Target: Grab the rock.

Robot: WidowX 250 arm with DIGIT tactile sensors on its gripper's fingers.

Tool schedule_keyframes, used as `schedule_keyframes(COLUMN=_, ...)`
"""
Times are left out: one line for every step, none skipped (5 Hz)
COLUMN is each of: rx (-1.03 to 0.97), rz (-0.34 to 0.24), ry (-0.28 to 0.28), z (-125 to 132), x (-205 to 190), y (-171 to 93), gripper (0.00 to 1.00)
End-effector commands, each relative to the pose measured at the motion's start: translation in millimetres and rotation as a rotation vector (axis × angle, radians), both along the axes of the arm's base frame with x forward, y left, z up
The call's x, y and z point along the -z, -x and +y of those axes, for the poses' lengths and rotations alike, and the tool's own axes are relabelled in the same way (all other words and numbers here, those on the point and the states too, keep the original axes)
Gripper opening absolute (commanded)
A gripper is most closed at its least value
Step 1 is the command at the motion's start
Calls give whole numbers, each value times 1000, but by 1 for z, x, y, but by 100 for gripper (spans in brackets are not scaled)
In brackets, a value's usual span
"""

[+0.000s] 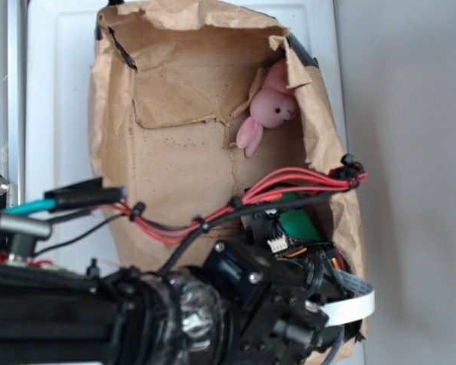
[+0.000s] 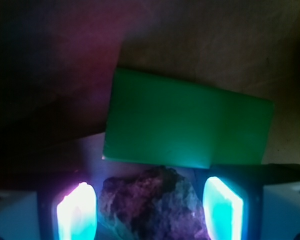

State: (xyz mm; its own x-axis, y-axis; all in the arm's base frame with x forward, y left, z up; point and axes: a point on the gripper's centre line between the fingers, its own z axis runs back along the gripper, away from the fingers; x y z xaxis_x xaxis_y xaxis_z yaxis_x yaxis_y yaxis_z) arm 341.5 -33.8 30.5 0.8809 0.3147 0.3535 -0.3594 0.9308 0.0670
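Currently, the rock (image 2: pixel 150 205) is being framed between the two glowing pads (image 2: pixel 76 212) of the claw (image 2: pixel 149 212), as shown by the wrist view. The claw is being held spread, with a pad on each side of the stone and a narrow gap showing on both sides; no contact is being made yet, as far as can be told. The rock, lumpy and mottled dark, is lying on brown paper just beside the long edge of a flat green block (image 2: pixel 187 125), and may be touching it.

From the exterior view, the robot arm (image 1: pixel 235 304) is being reached into a box lined with crumpled brown paper (image 1: pixel 182 137), near its lower right corner. Only a sliver of the green block is being shown there, and the rock is being hidden by the arm. A pink plush bunny (image 1: pixel 267 110) is leaning against the upper right wall, well apart from the claw.

Judged from this, the approach is being finished and the grasp is about to be made. Next, the pads are needing to be pressed together on the rock, squarely, so that the rough stone is not being squeezed out toward the block.
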Motion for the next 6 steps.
schedule_keyframes(rx=-19, rz=-12, ry=58, z=3, x=-27, y=11, gripper=0)
schedule_keyframes(rx=-30, rz=30, ry=67, z=15, x=-53, y=20, gripper=0)
schedule_keyframes(rx=-59, rz=38, ry=90, z=30, x=-82, y=32, gripper=0)
schedule_keyframes(rx=-43, rz=65, ry=197, z=51, x=-116, y=45, gripper=0)
schedule_keyframes(rx=-24, rz=75, ry=225, z=61, x=-138, y=54, gripper=0)
schedule_keyframes(rx=24, rz=87, ry=244, z=68, x=-157, y=61, gripper=0)
